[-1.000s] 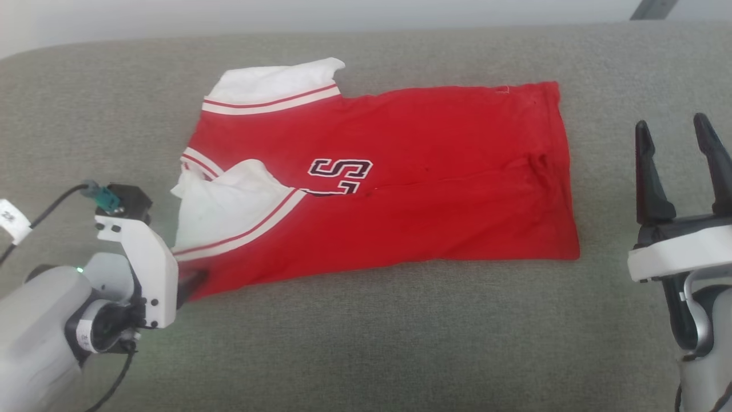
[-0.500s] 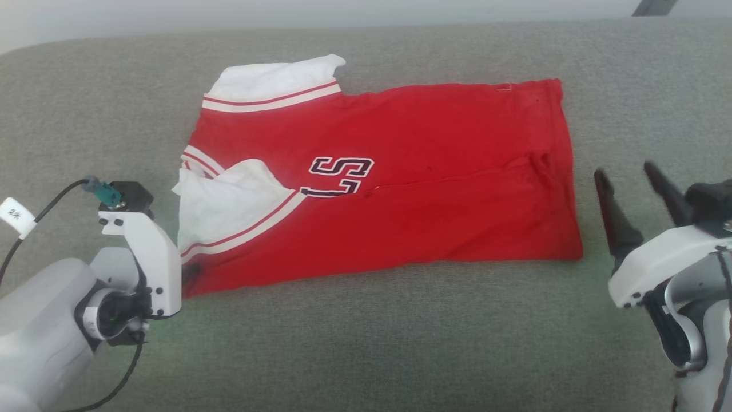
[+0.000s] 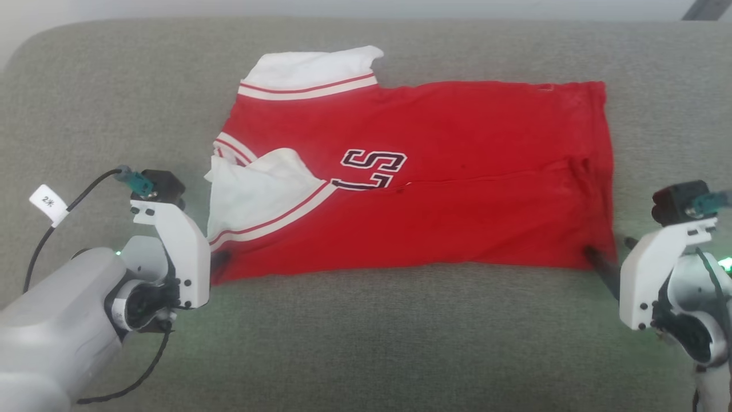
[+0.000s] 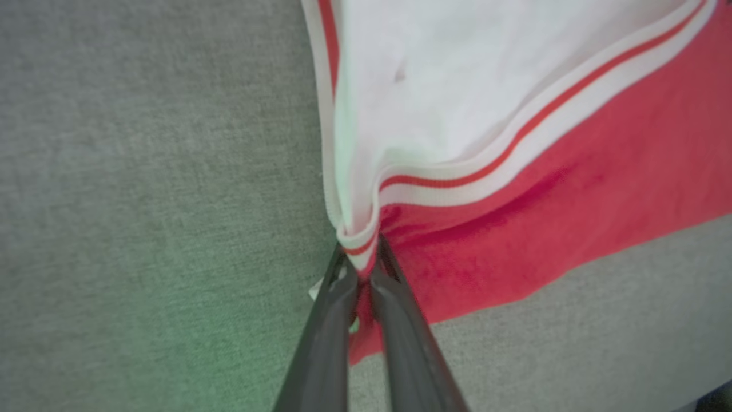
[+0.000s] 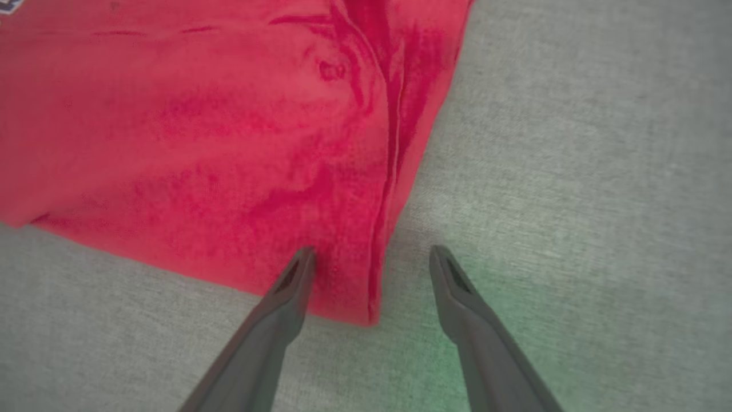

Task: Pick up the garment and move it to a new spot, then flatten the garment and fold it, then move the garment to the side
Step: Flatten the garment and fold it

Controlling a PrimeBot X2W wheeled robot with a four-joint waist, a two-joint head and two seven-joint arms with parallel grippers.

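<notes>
Garment [image 3: 434, 189] pinched by left pincer [image 4: 361, 269]; right pincer [image 5: 373, 250] straddles its corner.

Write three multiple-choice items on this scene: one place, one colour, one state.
1. The left gripper grips the garment at: A its near left corner; B its far right corner; C its lettering.
2. The sleeves are: A blue; B white; C black.
3. The right gripper is: A shut on cloth; B open astride the near right corner; C shut on nothing.
1 A: fingers pinch striped trim there. 2 B: both show white. 3 B: one finger over red cloth, one over grey couch.
</notes>
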